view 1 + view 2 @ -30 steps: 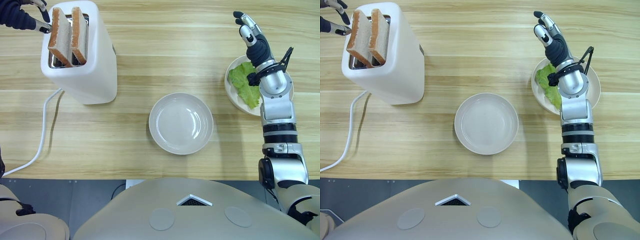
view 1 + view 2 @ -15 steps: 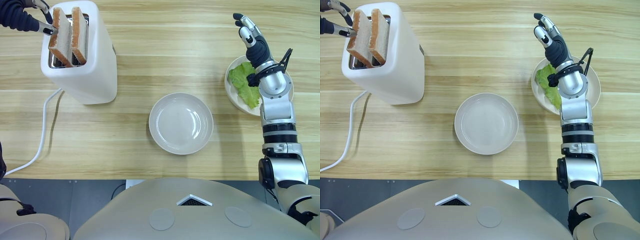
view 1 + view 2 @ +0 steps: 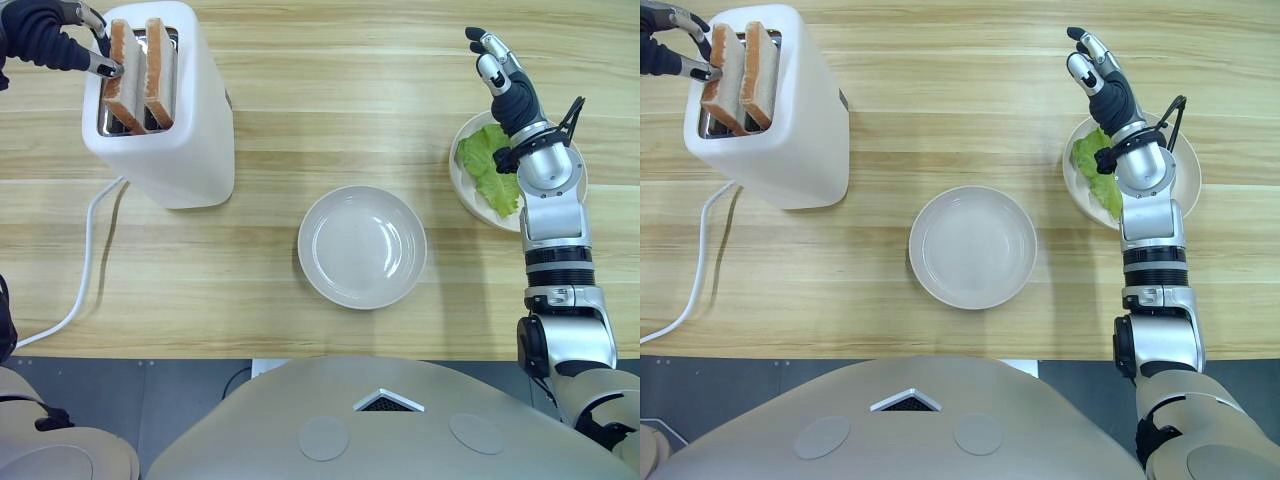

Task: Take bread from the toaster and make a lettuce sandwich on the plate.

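A white toaster stands at the far left with two bread slices sticking out of its slots. My left hand is at the toaster's far-left corner, its spread fingertips touching the outer face of the left slice without closing around it. An empty round plate lies at the centre. Green lettuce rests on a similar-sized plate at the right. My right hand hovers just beyond that plate, fingers straight and holding nothing.
The toaster's white cable runs down the left side and off the table's near edge. Bare wood lies between the toaster and the centre plate, and across the far side of the table.
My left hand has moved right until its fingertips touch the left slice, and both slices now stand more upright in the slots. The right arm has not moved.
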Controlling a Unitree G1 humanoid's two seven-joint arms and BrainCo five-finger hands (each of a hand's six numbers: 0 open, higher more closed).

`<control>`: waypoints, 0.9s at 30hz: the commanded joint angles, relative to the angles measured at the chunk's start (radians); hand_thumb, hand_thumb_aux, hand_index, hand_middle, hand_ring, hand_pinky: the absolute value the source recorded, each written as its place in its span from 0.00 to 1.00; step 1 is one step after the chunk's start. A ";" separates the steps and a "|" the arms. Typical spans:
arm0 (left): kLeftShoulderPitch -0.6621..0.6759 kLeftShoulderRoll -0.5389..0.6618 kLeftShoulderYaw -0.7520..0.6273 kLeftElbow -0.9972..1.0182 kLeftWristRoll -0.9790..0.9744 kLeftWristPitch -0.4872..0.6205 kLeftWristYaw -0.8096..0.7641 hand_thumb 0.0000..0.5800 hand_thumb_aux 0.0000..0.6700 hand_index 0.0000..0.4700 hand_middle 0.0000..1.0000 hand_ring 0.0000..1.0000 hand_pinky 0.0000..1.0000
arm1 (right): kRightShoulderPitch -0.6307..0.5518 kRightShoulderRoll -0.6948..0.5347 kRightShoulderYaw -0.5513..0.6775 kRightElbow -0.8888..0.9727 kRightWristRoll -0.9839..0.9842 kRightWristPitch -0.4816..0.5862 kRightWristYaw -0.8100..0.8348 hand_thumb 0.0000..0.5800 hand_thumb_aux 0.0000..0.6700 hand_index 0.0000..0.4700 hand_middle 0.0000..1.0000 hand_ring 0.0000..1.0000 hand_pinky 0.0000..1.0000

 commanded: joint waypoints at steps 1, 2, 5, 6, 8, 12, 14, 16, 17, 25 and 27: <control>0.018 -0.016 -0.019 0.014 0.001 0.001 -0.009 0.46 0.26 0.26 0.00 0.00 0.00 | 0.004 -0.006 0.004 -0.001 -0.004 0.006 0.001 0.00 0.00 0.00 0.00 0.00 0.00; 0.016 -0.014 -0.016 0.014 -0.002 0.002 -0.011 0.47 0.27 0.27 0.00 0.00 0.00 | 0.004 -0.006 0.005 0.000 -0.004 0.005 0.001 0.00 0.00 0.00 0.00 0.00 0.00; 0.018 -0.010 -0.002 0.006 -0.014 0.005 -0.016 0.48 0.28 0.28 0.00 0.00 0.00 | 0.003 -0.007 0.005 0.003 -0.006 0.004 0.000 0.00 0.00 0.00 0.00 0.00 0.00; 0.017 -0.010 0.000 0.004 -0.017 0.007 -0.017 0.46 0.26 0.26 0.00 0.00 0.00 | 0.003 -0.007 0.006 0.006 -0.007 0.003 0.000 0.00 0.00 0.00 0.00 0.00 0.00; 0.017 -0.010 0.005 0.001 -0.022 0.010 -0.019 0.19 0.10 0.10 0.00 0.00 0.00 | 0.002 -0.008 0.007 0.010 -0.008 0.003 -0.001 0.00 0.00 0.00 0.00 0.00 0.00; 0.017 -0.004 0.004 -0.002 -0.019 0.013 -0.017 0.09 0.05 0.05 0.00 0.00 0.00 | 0.002 -0.009 0.007 0.011 -0.008 0.002 -0.002 0.00 0.00 0.00 0.00 0.00 0.00; 0.016 -0.004 0.001 0.001 -0.015 0.011 -0.016 0.29 0.16 0.16 0.00 0.00 0.00 | 0.001 -0.008 0.008 0.013 -0.009 0.001 -0.003 0.00 0.00 0.00 0.00 0.00 0.00; 0.013 -0.004 -0.002 0.003 -0.009 0.011 -0.014 0.34 0.19 0.19 0.00 0.00 0.00 | 0.000 -0.008 0.008 0.014 -0.009 0.001 -0.004 0.00 0.00 0.00 0.00 0.00 0.00; 0.012 -0.002 -0.002 0.003 -0.007 0.010 -0.013 0.33 0.18 0.18 0.00 0.00 0.00 | -0.001 -0.008 0.008 0.014 -0.009 0.001 -0.004 0.00 0.00 0.00 0.00 0.00 0.00; 0.007 0.003 -0.003 0.002 0.014 -0.001 -0.010 0.25 0.13 0.13 0.00 0.00 0.00 | -0.005 -0.007 0.011 0.026 -0.010 -0.005 -0.008 0.00 0.00 0.00 0.00 0.00 0.00; 0.007 0.011 -0.002 0.000 0.025 -0.003 -0.008 0.25 0.13 0.13 0.00 0.00 0.00 | -0.005 -0.007 0.012 0.026 -0.010 -0.005 -0.008 0.00 0.00 0.00 0.00 0.00 0.00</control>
